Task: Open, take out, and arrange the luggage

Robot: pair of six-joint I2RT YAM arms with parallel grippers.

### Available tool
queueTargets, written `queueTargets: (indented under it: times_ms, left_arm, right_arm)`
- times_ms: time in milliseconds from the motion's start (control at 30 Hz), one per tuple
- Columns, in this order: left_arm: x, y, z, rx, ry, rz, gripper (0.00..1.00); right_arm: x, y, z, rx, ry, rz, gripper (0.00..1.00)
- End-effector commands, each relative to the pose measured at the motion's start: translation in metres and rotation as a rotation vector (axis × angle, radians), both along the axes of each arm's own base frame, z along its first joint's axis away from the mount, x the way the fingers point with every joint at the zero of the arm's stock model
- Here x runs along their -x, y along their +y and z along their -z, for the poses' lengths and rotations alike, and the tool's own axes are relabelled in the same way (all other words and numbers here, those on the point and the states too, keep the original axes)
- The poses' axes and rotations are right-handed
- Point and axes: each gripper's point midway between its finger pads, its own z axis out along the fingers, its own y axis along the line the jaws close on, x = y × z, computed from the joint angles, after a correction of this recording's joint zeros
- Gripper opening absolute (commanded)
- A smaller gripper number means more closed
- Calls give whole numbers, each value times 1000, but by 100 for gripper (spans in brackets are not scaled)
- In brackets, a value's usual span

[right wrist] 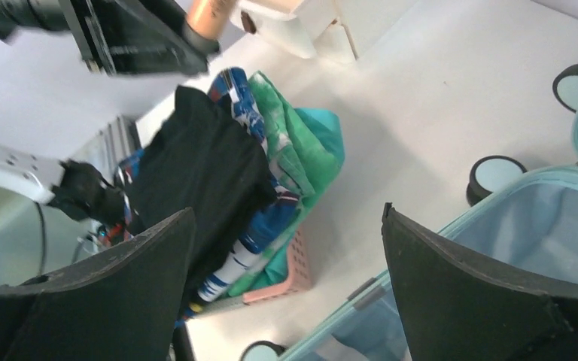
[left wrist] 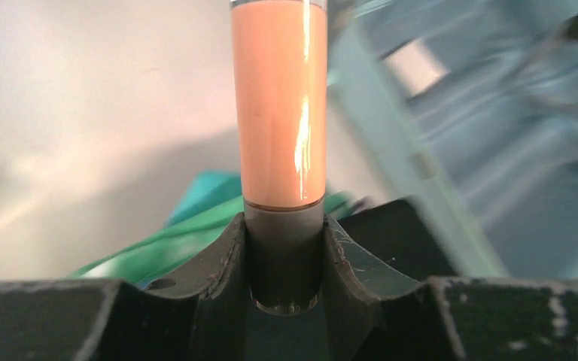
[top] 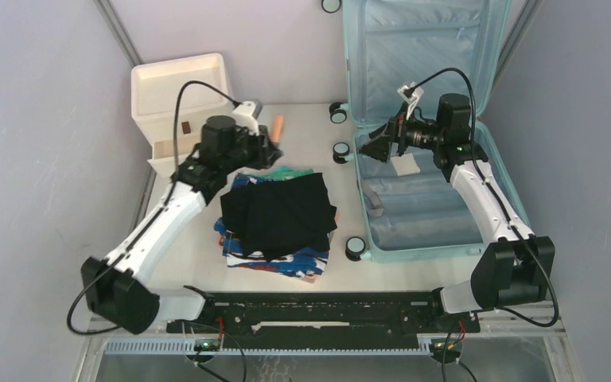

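Note:
The pale aqua luggage (top: 418,211) lies open at the right, its lid (top: 414,48) leaning against the back wall; its blue lining also shows in the left wrist view (left wrist: 497,150) and the right wrist view (right wrist: 542,218). My left gripper (top: 273,147) (left wrist: 284,241) is shut on the dark cap end of a peach-orange tube (top: 278,125) (left wrist: 282,113), held above the table between the cabinet and the clothes. My right gripper (top: 374,147) (right wrist: 287,210) is open and empty, hovering over the luggage's left rim.
A pile of clothes topped by a black garment (top: 282,211) fills a pink basket (right wrist: 301,259) at the table's middle. A cream-white drawer cabinet (top: 179,91) stands back left. A small white item (top: 404,165) and a grey strap (top: 374,203) lie in the luggage base. Caster wheels (right wrist: 493,174) stick out leftward.

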Motion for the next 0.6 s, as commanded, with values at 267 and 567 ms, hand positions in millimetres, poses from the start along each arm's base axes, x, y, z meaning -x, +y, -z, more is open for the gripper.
queueTargets:
  times_ms: [267, 567]
  left_arm:
    - [8, 217, 31, -1041, -104, 12, 1]
    - [-35, 261, 33, -1206, -42, 58, 1]
  right_arm:
    - [5, 12, 18, 127, -255, -200, 98]
    - [4, 14, 25, 122, -217, -206, 97]
